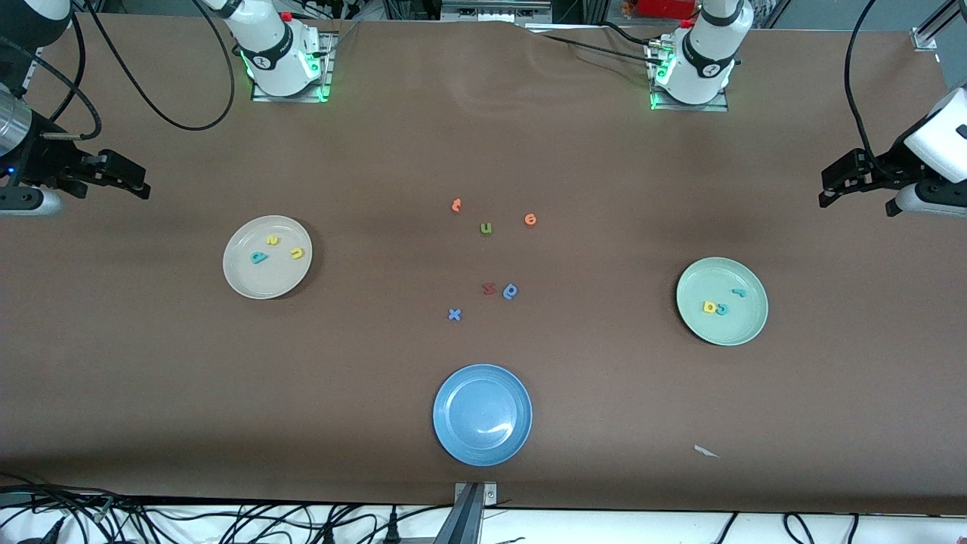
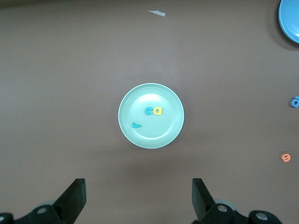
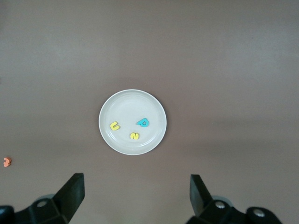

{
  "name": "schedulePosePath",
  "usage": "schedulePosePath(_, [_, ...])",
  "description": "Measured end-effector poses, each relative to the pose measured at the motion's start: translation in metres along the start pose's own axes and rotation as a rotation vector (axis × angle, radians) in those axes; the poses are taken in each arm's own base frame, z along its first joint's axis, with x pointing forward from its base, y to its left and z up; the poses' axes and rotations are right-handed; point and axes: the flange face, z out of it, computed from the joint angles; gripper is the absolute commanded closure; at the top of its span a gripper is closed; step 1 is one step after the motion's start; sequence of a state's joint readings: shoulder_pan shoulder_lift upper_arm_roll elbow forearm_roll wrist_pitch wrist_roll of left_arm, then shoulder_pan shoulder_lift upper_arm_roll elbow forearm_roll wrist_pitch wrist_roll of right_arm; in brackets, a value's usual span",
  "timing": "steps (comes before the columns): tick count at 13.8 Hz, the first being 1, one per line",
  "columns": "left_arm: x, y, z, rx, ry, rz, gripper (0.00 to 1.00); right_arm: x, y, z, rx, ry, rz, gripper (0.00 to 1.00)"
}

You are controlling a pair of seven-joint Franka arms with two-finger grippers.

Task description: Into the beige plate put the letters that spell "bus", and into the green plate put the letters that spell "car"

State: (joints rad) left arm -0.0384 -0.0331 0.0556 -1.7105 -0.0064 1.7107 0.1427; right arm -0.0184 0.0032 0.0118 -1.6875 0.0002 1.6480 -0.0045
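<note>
Left claw (image 2: 138, 198), right claw (image 3: 136, 196) open, empty; wrist views resolve letters in green plate (image 2: 173, 100), beige plate (image 3: 154, 105).

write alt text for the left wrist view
A pale green plate sits on a brown table, holding a teal "c" beside a yellow "a", with a teal "r" apart from them. The left gripper hangs above, fingers open and empty.
</note>
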Motion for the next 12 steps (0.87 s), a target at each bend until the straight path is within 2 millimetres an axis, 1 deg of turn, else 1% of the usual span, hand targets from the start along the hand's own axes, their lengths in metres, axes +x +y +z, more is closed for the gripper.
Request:
schedulePosePath(3, [0.0, 0.001, 0.0, 0.0, -0.001, 0.002, 0.0, 0.0, 0.0, 0.0, 0.0, 0.0, 0.0, 0.0])
schedulePosePath(8, [0.001, 0.016, 0.001, -0.001, -0.008, 0.029, 0.0, 0.0, 0.0, 0.0, 0.0, 0.0, -0.002, 0.0])
schedulePosePath(12, [0.001, 0.018, 0.001, -0.001, -0.009, 0.031, 0.0, 0.0, -0.001, 0.0, 0.0, 0.0, -0.004, 0.0])
